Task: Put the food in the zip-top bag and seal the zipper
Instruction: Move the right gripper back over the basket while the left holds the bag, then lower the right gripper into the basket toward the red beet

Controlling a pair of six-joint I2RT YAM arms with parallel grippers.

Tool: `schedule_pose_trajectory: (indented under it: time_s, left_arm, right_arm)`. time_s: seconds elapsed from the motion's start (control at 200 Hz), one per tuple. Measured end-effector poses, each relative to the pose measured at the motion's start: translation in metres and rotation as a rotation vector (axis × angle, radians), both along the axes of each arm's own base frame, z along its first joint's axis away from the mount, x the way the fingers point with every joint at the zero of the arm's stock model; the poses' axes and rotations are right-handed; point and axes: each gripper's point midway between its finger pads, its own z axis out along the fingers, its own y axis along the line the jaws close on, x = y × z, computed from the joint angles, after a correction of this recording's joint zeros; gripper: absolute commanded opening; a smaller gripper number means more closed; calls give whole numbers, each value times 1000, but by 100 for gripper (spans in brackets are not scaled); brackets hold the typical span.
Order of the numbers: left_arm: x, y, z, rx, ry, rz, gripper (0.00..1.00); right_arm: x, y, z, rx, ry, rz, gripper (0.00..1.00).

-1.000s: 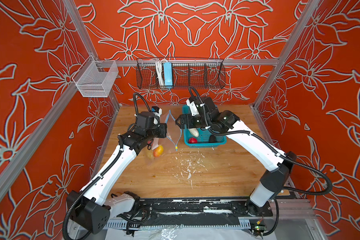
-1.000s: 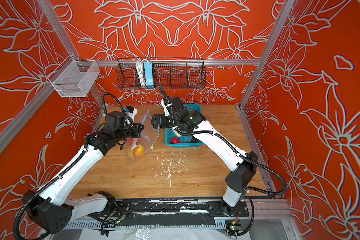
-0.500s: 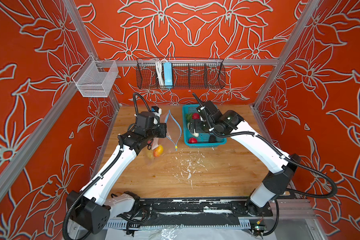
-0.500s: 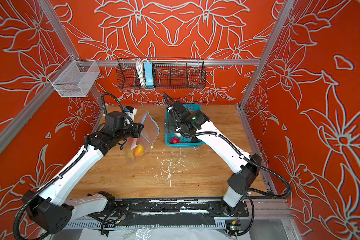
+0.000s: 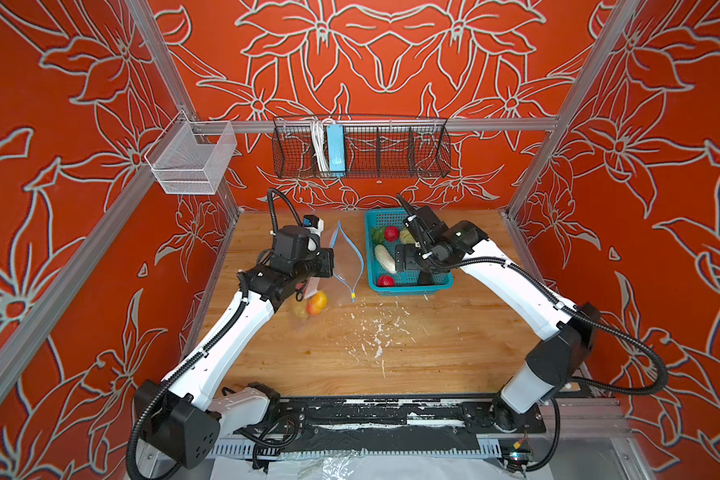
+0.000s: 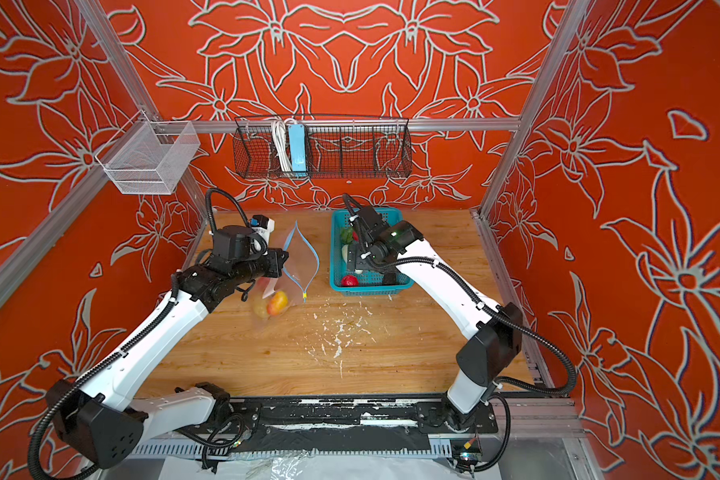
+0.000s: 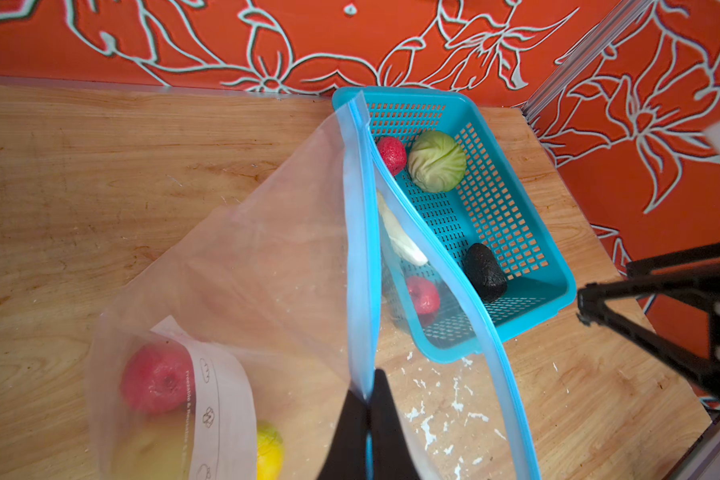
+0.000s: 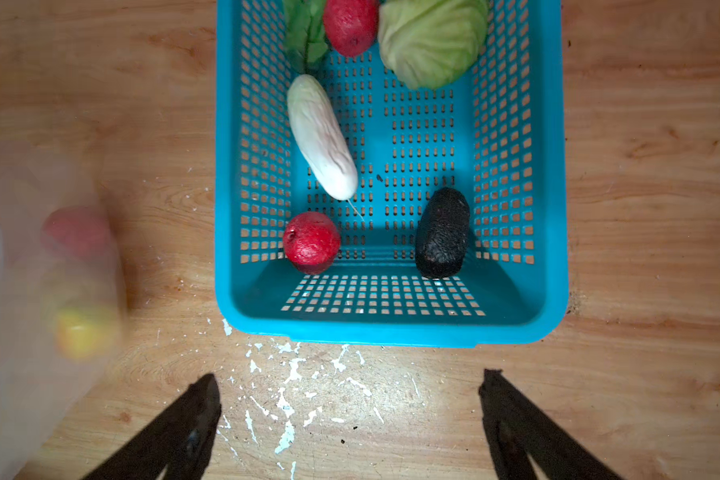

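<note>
A: At the margin of the right wrist view the zip-top bag (image 8: 38,291) is only a blur. What else is hard to read?

B: There the green leaf (image 8: 304,37) and green cabbage (image 8: 433,37) are cut off at the frame edge. In both top views the right arm hangs over the teal basket (image 5: 408,287), so I cannot pick out the black piece (image 8: 443,232) there.

A: And around them?

B: A wooden table (image 5: 391,353) flecked with white, and a black wire rack (image 5: 362,153) on the back wall. In the left wrist view the bag's plastic hangs before the basket, so the cucumber (image 7: 400,237) and one of the red berries (image 7: 422,295) show through it.

A: Contents?

B: The basket holds the leaf, cabbage, cucumber, two berries and the black piece. The bag holds the orange-red fruit (image 7: 154,384) and yellow potato (image 7: 269,451), both at its bottom.

A: The pincers?

B: The left gripper (image 7: 368,395) is clenched on one lip of the zipper (image 7: 360,249). It holds the bag up just beside the basket with its mouth gaping. The right gripper (image 8: 350,380) is spread wide and empty, hovering by the basket's near wall.
</note>
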Motion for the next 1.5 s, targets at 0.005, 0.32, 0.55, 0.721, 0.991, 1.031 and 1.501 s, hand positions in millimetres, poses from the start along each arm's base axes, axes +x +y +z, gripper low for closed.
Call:
schedule_pose_trajectory:
  time_s: [0.005, 0.32, 0.55, 0.721, 0.991, 1.031, 1.501]
  left_arm:
    - [0, 0, 0, 0, 0, 0, 0]
    - [4, 3, 0, 11, -19, 21, 0]
    - [4, 5, -5, 21, -14, 30, 0]
    - [4, 5, -5, 23, -17, 32, 0]
    - [4, 4, -8, 39, -20, 33, 0]
    - [4, 4, -7, 43, -23, 35, 0]
    - [3, 3, -7, 52, -26, 30, 0]
  right_arm:
    - [0, 0, 0, 0, 0, -1, 98]
    - [14, 18, -12, 11, 54, 80, 98]
    - [29, 39, -51, -26, 173, 155, 92]
    - [40, 53, -81, -45, 254, 189, 89]
    - [46, 61, -114, -54, 342, 196, 83]
    - [48, 62, -115, -49, 344, 197, 83]
    - [59, 58, -151, -79, 410, 182, 80]
